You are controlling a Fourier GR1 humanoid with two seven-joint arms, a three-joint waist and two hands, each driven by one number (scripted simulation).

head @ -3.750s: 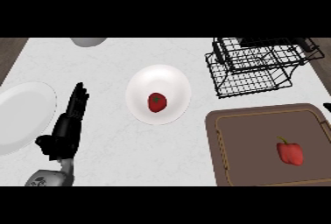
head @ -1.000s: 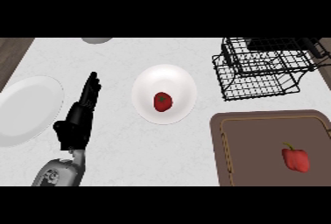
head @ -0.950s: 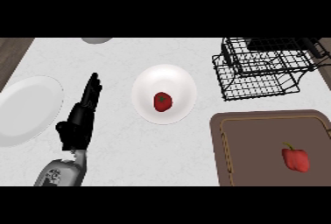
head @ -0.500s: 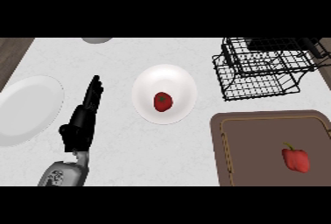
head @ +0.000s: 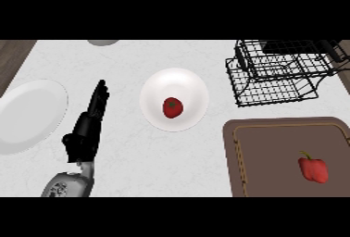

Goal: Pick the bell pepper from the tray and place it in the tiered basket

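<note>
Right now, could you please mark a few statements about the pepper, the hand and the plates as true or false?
1. The bell pepper lies on the tray. True.
2. The left hand is curled round the bell pepper. False: it is open, beside the middle plate.
3. The tiered basket stands beyond the tray. True.
4. The middle plate bears nothing. False: a small red fruit lies on it.

One head view, steeply down on counter (head: 137,157); tray (head: 270,152) cropped lower right.
</note>
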